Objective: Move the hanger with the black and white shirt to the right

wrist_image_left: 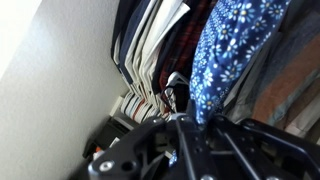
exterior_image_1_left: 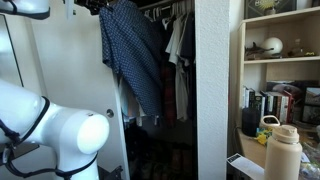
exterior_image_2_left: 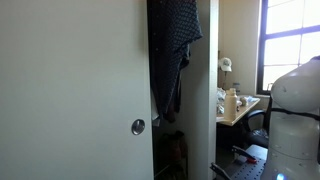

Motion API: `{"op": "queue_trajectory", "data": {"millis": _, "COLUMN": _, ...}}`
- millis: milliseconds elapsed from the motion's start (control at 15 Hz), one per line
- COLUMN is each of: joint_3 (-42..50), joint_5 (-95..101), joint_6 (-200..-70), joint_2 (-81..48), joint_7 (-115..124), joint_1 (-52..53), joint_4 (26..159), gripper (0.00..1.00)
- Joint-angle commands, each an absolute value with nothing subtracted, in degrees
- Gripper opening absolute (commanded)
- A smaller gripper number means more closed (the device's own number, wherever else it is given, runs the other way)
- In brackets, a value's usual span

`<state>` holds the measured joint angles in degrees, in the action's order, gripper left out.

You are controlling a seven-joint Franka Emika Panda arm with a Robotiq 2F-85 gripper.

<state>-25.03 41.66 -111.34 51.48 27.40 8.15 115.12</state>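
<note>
The black and white shirt is dark cloth with a small white print. It hangs tilted in front of the open closet, pulled out from the other clothes. It shows in both exterior views. In the wrist view it looks blue with white flowers. My gripper is at the top of the shirt, by the hanger, at the frame's upper edge. In the wrist view the dark fingers close around the top of the printed cloth. The hanger itself is hidden.
Pale and dark garments hang further in on the rail, also in the wrist view. A white closet panel stands beside them. There is a bookshelf with a tan bottle, and a door with a knob.
</note>
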Motion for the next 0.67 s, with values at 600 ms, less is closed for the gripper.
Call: {"op": "queue_trajectory", "data": {"millis": 600, "joint_3": -28.3, "joint_5": 31.5, "joint_6": -102.0, "joint_2": 70.4, "joint_7": 21.9, "joint_1": 6.7, "joint_4": 116.9, "gripper": 0.02}}
